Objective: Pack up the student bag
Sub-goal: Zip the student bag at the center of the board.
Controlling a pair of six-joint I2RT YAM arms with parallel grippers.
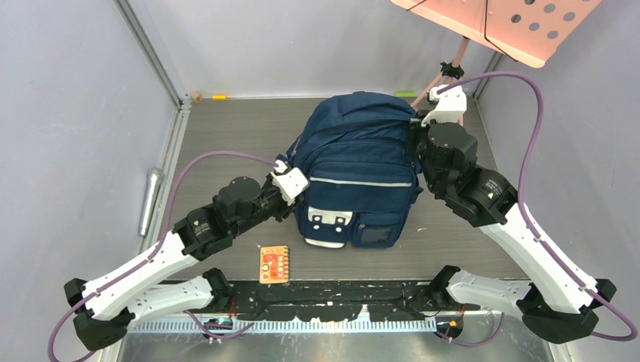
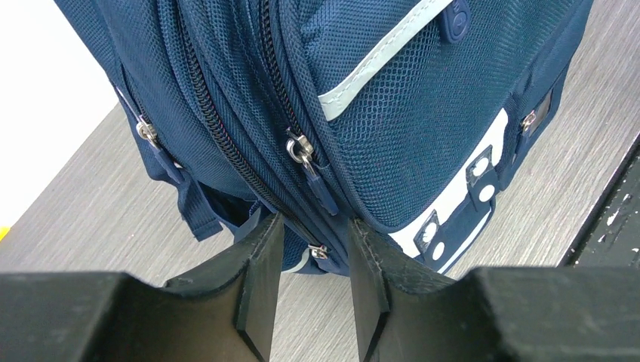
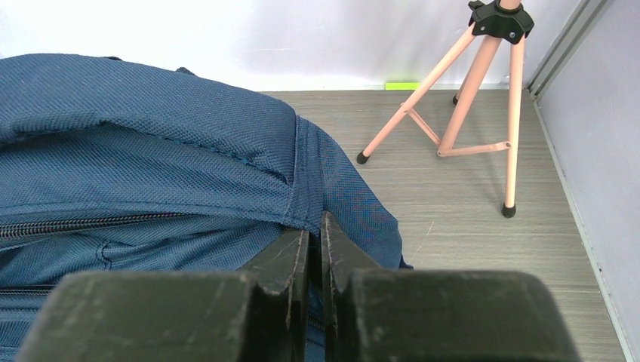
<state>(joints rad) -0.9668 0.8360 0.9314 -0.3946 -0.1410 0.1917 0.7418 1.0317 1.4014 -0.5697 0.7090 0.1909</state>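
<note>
The bag [image 1: 355, 173] stood upright mid-table [image 1: 226, 143], its zips shut as far as I saw, and packing wasn't done yet. My right gripper [image 3: 315, 241] pinched its top fabric. My left gripper [image 2: 313, 241] sat narrow around a zip pull [image 2: 318, 251]; I couldn't tell if it gripped. The top was grey wood-grain, with a pink stand [image 3: 468, 121] and an orange card [image 1: 273, 265] on it.

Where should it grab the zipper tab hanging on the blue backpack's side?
Pinch the dark tab below its metal slider, coming from the side where the left hand is. It hangs loose against the backpack, flat and thin, so probably easy to pinch.
</note>
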